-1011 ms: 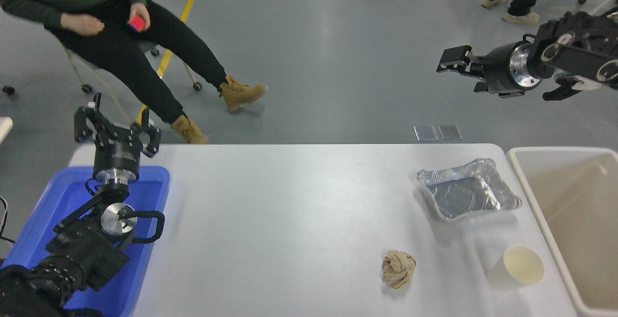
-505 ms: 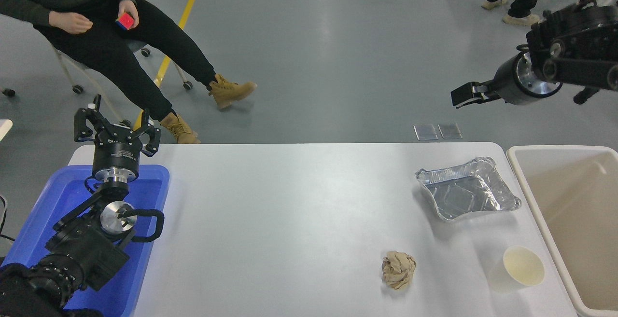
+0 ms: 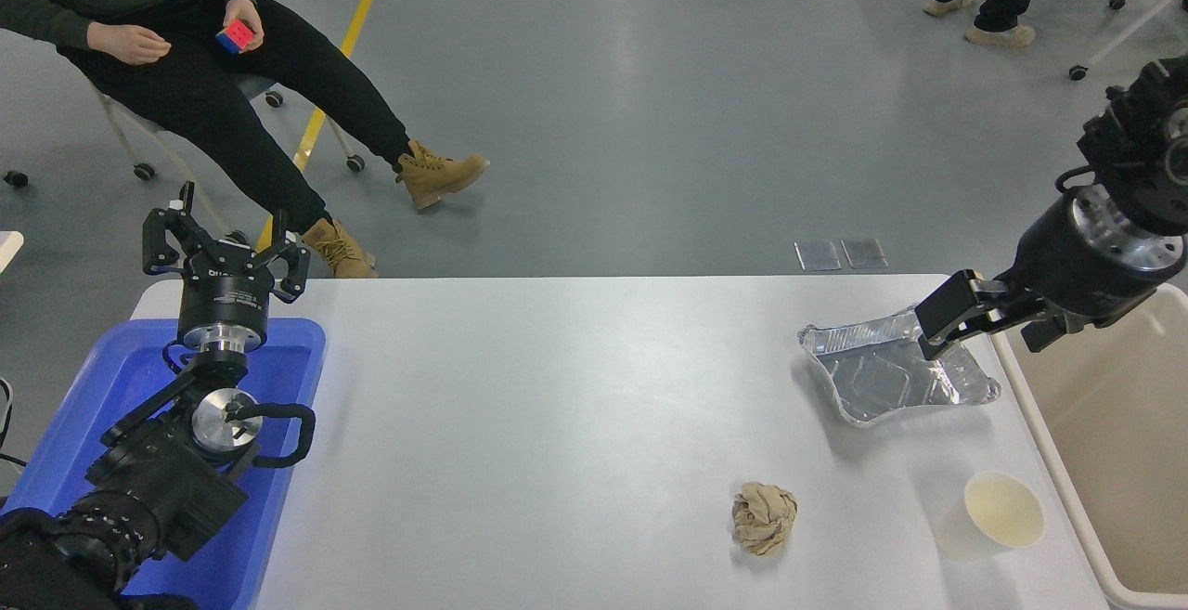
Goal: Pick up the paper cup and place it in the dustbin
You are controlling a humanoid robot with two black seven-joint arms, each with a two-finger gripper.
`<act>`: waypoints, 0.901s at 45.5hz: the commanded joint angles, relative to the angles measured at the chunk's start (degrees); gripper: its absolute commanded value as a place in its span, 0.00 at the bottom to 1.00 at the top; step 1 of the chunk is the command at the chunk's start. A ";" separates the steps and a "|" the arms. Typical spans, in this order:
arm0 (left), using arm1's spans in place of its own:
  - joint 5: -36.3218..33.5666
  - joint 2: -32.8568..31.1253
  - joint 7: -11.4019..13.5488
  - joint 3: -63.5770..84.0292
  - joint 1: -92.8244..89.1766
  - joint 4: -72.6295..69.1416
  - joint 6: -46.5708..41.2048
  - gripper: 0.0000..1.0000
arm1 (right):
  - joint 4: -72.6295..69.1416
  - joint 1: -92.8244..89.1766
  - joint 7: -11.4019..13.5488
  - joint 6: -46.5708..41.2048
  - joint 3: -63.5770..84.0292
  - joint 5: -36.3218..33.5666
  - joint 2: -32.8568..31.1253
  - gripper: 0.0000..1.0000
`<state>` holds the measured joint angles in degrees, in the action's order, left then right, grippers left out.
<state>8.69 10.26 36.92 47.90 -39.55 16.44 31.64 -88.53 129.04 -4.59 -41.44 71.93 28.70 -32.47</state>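
The big white counter point(image 3: 557, 406) fills the lower part of the view. At 3 o'clock, just off its right edge, sits the large beige dustbin point(image 3: 1128, 461), only partly in view. At 9 o'clock a blue tray point(image 3: 111, 378) sits at the left edge of the counter. The left arm rests over that tray, and the left gripper point(image 3: 225, 243) points up toward 12 o'clock with its fingers spread wide.

The right arm comes in from the right edge at 2 o'clock and slants down toward the counter. The right gripper point(image 3: 947, 320) hangs over the far right corner of a shiny foil tray point(image 3: 882, 382). Its fingers are apart. It holds nothing.

At 5 o'clock a crumpled tan paper ball point(image 3: 764, 519) lies on the counter. The small white paper cup point(image 3: 1002, 510) stands upright at 4 o'clock, close to the dustbin and apart from the paper ball. It is well below the right gripper.

At 11 o'clock a person point(image 3: 186, 44) sits on a chair past the counter, holding a small bright cube point(image 3: 235, 36).
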 commanded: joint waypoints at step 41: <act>0.01 0.02 -0.01 0.00 0.00 0.00 0.00 0.99 | 0.02 -20.75 -0.51 25.26 4.01 17.70 -10.60 1.00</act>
<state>8.71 10.20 36.91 47.90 -39.54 16.44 31.64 -89.77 116.05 -5.07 -23.17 75.94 42.11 -41.69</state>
